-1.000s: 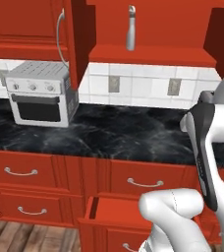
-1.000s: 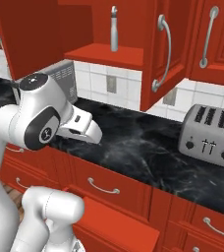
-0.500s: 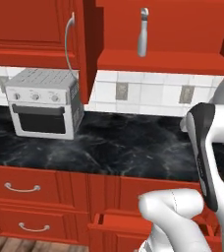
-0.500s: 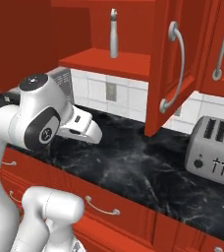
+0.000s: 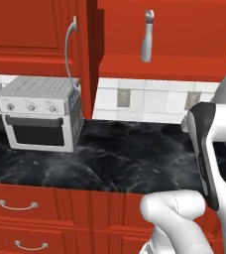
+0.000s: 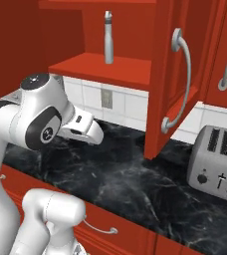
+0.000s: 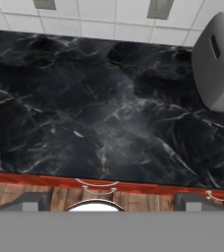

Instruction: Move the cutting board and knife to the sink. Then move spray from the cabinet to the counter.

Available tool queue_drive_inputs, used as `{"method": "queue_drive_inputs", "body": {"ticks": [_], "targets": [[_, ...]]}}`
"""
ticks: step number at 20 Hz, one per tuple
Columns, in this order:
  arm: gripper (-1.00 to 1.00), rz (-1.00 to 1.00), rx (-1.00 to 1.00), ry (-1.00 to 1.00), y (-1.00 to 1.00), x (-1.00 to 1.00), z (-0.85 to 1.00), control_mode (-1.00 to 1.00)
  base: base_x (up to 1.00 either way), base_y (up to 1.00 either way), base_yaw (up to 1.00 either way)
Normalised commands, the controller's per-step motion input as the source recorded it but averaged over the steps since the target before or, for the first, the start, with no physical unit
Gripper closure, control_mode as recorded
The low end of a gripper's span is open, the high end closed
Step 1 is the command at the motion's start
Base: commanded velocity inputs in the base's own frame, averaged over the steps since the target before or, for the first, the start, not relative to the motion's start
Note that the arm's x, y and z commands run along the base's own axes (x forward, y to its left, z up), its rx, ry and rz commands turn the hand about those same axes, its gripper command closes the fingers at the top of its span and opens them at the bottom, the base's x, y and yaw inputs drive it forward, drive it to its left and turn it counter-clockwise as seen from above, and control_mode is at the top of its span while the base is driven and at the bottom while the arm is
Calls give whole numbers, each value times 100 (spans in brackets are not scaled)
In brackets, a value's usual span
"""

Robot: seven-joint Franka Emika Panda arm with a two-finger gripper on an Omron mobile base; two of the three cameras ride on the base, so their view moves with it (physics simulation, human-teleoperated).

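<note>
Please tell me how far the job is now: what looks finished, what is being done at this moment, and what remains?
Done: cannot tell for the board and knife; no sink is in view. The cabinet door stands open.
In hand: nothing. The gripper is open over the bare counter, between toaster oven and toaster.
Left: the spray stands upright on the cabinet shelf, ungrasped; it must come down to the counter.

Spray (image 5: 146, 42) stands upright on the inner shelf of the open cabinet (image 5: 164, 67), above the counter (image 5: 120, 156). Toaster oven (image 5: 40, 119) sits on the counter, left of the cabinet opening. Toaster (image 6: 217, 162) sits on the counter to the right, beyond the open cabinet door (image 6: 172, 74). Drawers (image 5: 21, 218) run below the counter's front edge.
</note>
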Motion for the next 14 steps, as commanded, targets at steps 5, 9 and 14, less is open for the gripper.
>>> {"method": "queue_drive_inputs", "body": {"ticks": [5,9,14], "targets": [[-100,0,0,0,0,0,0,100,12,2,-15],[-100,0,0,0,0,0,0,100,0,25,-24],[-100,0,0,0,0,0,0,100,1,46,-27]]}}
